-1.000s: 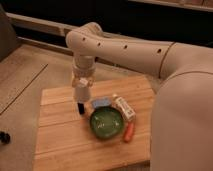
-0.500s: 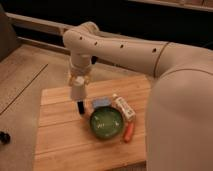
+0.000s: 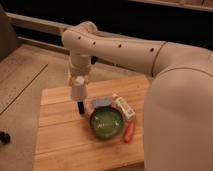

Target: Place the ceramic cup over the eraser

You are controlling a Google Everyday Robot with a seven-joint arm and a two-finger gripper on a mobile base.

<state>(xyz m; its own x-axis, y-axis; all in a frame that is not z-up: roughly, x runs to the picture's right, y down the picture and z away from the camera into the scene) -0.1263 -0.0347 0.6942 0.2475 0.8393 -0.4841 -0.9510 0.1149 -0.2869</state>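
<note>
Because the white tapered ceramic cup (image 3: 78, 91) must cap the thin black upright eraser (image 3: 81, 107) nr the tabletop (image 3: 60, 145) far edge, gripper (image 3: 78, 84) jaws pinch it directly overhead.

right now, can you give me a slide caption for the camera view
End effector holds the ceramic cup directly above the upright eraser on the wooden table, beside a green bowl.

Dim, warm light from above. The wooden surface (image 3: 60, 135) glows amber; the background is nearly black. The gripper (image 3: 78, 86), clasping the ceramic cup (image 3: 78, 93) above the surface's rear left, looks pale; faint glare marks the green bowl (image 3: 107, 122).
</note>
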